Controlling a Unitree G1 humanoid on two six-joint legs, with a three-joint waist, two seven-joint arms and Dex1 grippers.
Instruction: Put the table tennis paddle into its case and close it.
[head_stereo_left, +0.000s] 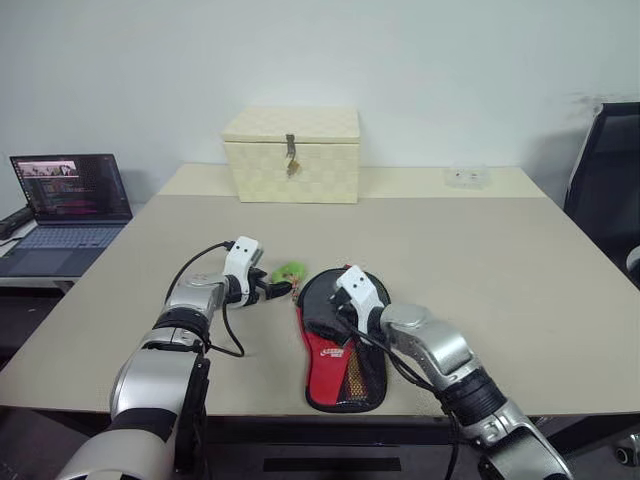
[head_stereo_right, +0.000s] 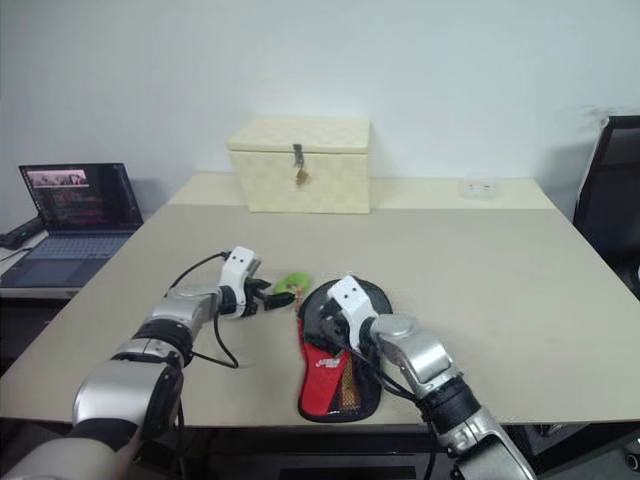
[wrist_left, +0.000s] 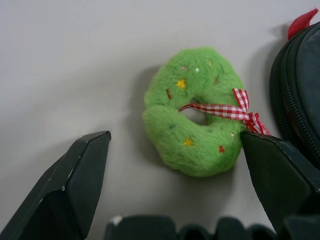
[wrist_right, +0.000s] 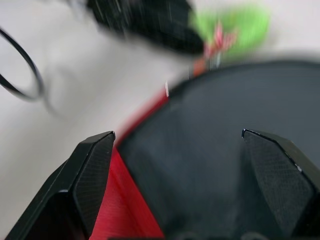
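Note:
The case (head_stereo_left: 342, 368), black fabric with a red panel and a mesh pocket, lies near the table's front edge with its round end pointing away from me. My right gripper (wrist_right: 177, 135) hovers open over that round black end, one finger (wrist_right: 95, 165) above the red edge. A green plush ring (wrist_left: 192, 112) with a red checked bow lies just left of the case. My left gripper (wrist_left: 175, 140) stands open right before the ring, its fingers on either side of it and apart from it. The paddle is hidden; I cannot tell it from the case's black surface.
A cream woven box (head_stereo_left: 292, 153) with a metal latch stands at the back of the table (head_stereo_left: 480, 250). An open laptop (head_stereo_left: 70, 200) sits on a lower desk to the left. A black chair (head_stereo_left: 610, 180) is at the right, and a small clear object (head_stereo_left: 467, 176) lies at the back right.

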